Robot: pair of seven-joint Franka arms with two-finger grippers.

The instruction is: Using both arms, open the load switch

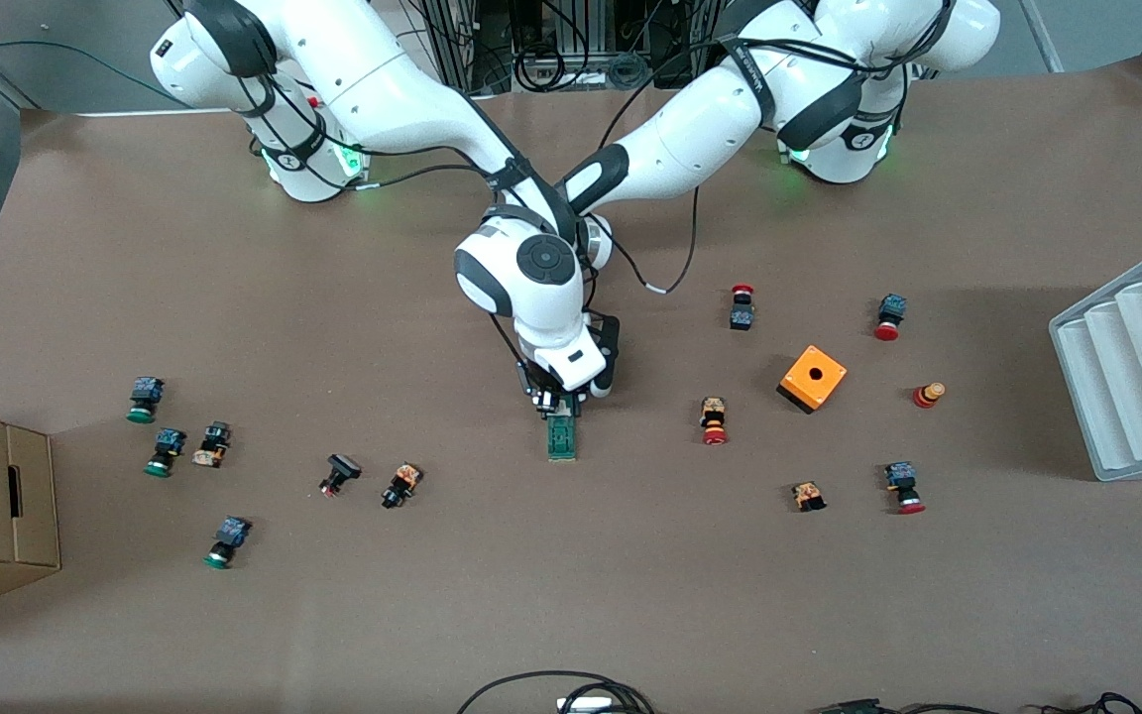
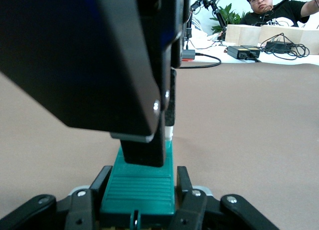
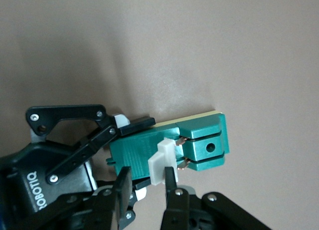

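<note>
**Green load switch pinned between two grippers at table centre**

Green plastic, the load switch (image 1: 561, 436) lies flat on the brown table (image 1: 571, 595) near its middle, its long axis running along the 12-to-6 o'clock line of the front view, the free end toward 6 o'clock.

Both arms reach in from the 12 o'clock edge and cross over the switch's 12 o'clock end. The right arm (image 1: 383, 94) comes from 11 o'clock, its wrist bent steeply down so the right gripper (image 3: 149, 182) points at the table. In the right wrist view its fingers (image 3: 170, 187) stand on either side of the white sliding piece (image 3: 160, 160); the piece sits between them, but whether they press on it I cannot tell.

The left arm (image 1: 700, 149) comes from 1 o'clock and tucks under the right wrist. The left gripper (image 2: 137, 200) lies low, almost level with the table, clenched on the switch body: its fingers (image 2: 192, 200) bear on both sides of the green block.

The orange box (image 1: 813, 378) sits at 3 o'clock from the switch, well apart, with push buttons (image 1: 714, 420) scattered around it.
</note>
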